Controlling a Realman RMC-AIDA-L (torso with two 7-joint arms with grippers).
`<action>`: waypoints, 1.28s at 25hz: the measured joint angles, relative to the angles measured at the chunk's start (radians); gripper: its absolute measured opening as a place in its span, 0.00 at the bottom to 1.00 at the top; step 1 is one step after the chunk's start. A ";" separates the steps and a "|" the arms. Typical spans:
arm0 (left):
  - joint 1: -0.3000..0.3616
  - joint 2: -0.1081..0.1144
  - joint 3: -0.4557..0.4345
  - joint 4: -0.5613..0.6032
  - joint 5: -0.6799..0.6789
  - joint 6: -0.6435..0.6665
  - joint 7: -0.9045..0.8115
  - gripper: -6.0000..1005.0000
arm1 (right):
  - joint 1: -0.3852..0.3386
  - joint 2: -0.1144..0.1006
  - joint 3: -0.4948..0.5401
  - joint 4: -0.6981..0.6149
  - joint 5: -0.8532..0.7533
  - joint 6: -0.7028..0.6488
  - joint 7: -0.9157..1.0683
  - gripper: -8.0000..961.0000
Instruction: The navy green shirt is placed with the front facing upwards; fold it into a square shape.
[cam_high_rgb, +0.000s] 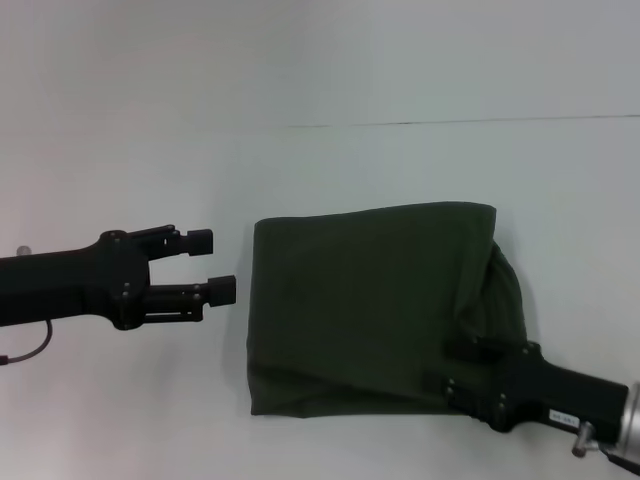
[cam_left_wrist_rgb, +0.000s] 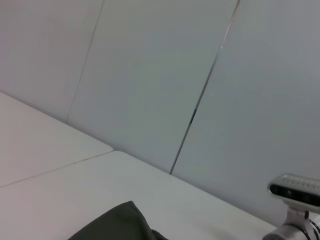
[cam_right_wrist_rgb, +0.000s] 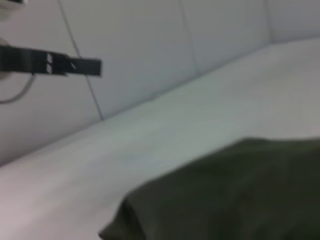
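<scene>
Where white table (cam_high_rgb: 130, 400) shows: one navy green shirt (cam_high_rgb: 360, 310), folded to rough square, plain side up. Two grippers. Left gripper (cam_high_rgb: 212, 265) spread, just left of shirt. Right gripper (cam_high_rgb: 470, 365) on shirt's near-right corner; finger state unclear.

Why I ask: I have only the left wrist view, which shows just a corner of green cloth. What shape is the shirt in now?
Observer: In the head view the navy green shirt lies folded into a rough rectangle, plain green side up, no lettering showing.
Operator: Where is my left hand?
Observer: The left hand is open beside the shirt's left edge, with a gap between them.
Operator: And the right one?
Observer: The right hand is at the shirt's near right corner, where the right edge of the cloth bulges out unevenly.
</scene>
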 joint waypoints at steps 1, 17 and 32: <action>-0.001 0.000 0.000 0.000 0.000 0.000 0.000 0.87 | -0.010 0.000 0.000 0.001 0.000 0.007 0.000 0.64; -0.006 -0.010 0.000 -0.002 -0.002 -0.019 -0.002 0.87 | -0.095 -0.014 0.124 -0.062 0.008 -0.112 0.009 0.64; 0.003 -0.016 -0.005 -0.002 -0.004 -0.018 -0.005 0.87 | 0.001 0.002 0.055 -0.038 -0.001 0.001 0.073 0.64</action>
